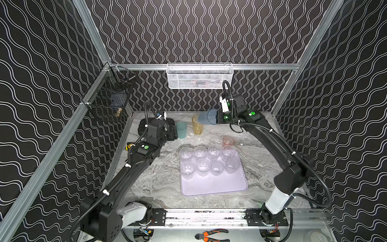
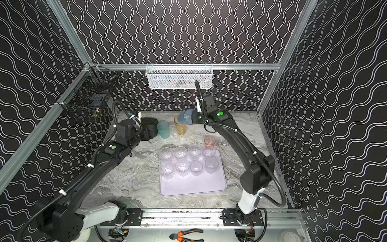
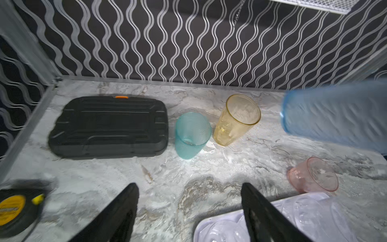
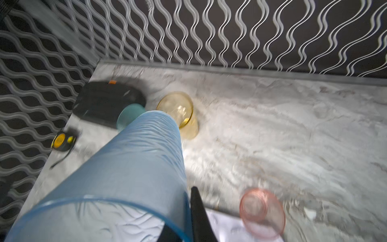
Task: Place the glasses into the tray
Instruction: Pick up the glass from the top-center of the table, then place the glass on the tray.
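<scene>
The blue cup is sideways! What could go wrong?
The right gripper pinches the blue tumbler only at its rim, sideways in the air, so it might slip. It hangs high up, well clear of the amber tumbler. The clear glasses crowd half the tray; set-down might bump them.

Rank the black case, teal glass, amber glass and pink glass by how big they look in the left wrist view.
1. black case
2. amber glass
3. teal glass and pink glass: they look about alike, so I won't rank them.
</scene>
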Motion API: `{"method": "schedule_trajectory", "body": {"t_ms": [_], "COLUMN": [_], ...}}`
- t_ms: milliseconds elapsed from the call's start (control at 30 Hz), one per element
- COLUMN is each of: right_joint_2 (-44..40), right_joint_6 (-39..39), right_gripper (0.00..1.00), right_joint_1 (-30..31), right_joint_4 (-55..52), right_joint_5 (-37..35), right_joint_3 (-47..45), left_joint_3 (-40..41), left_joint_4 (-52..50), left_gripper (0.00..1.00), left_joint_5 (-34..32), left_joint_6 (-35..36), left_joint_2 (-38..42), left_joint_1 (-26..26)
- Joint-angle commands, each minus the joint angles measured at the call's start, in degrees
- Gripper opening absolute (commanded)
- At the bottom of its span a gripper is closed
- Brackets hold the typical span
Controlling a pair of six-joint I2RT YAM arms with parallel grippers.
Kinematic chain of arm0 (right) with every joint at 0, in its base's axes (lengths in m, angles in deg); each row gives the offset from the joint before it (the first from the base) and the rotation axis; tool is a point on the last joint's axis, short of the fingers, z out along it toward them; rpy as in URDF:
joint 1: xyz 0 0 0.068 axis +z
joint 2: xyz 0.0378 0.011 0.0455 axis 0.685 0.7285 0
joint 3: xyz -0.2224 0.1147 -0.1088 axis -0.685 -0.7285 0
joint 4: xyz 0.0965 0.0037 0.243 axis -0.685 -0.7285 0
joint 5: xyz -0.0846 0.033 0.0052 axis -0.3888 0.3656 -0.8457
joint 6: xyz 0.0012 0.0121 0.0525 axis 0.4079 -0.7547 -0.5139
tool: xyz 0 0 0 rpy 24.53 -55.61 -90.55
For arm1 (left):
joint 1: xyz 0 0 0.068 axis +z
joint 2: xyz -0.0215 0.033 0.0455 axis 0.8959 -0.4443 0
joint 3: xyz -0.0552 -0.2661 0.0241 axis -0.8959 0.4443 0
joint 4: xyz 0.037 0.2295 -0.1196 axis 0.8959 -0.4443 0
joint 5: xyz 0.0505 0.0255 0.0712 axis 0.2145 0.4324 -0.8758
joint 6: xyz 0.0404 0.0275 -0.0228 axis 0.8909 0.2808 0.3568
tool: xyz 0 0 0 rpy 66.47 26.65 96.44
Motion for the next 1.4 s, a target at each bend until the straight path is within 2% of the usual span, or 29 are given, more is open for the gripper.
{"method": "schedule_trajectory", "body": {"t_ms": [0, 267, 433, 533, 667, 867, 1067, 1367], "right_joint_2": [-5.2, -13.6, -17.1, -16.5, -14.6, -9.5, -2.4, 3.6], "right_joint_6": [3.0, 7.8, 6.9, 5.7, 4.0, 0.8, 0.1, 1.2], "right_gripper": [0.00, 0.00, 0.00, 0.00, 0.00, 0.00, 0.00, 0.00], "right_joint_1": [3.1, 8.2, 12.7, 17.9, 25.6, 34.5, 37.7, 38.6], "right_joint_4": [-5.9, -20.8, -23.3, -24.6, -25.6, -20.6, -17.8, -15.3], "right_joint_5": [0.7, 4.0, 5.4, 4.4, 2.0, -0.9, -5.3, -7.0], "right_joint_3": [-3.0, -10.4, -16.7, -18.6, -19.7, -22.4, -20.4, -16.9], "left_joint_3": [1.2, 4.4, 5.6, 6.3, 7.2, 8.4, 9.2, 9.7], "left_joint_4": [-3.5, -6.8, -8.0, -8.2, -8.3, -8.6, -9.5, -9.4], "left_gripper": [0.81, 0.81, 0.80, 0.80, 0.80, 0.80, 0.80, 0.81], "left_joint_5": [-1.5, 0.7, 0.4, 0.7, 0.2, -1.3, -2.8, -4.9], "left_joint_6": [1.8, -0.1, -0.6, -1.3, -1.2, -1.2, -1.4, -1.2], "left_joint_2": [2.8, 7.9, 9.9, 10.3, 10.8, 11.7, 11.8, 12.4], "left_joint_1": [-0.2, -0.2, -0.2, -0.3, -0.4, -0.4, -0.4, -0.4]}}
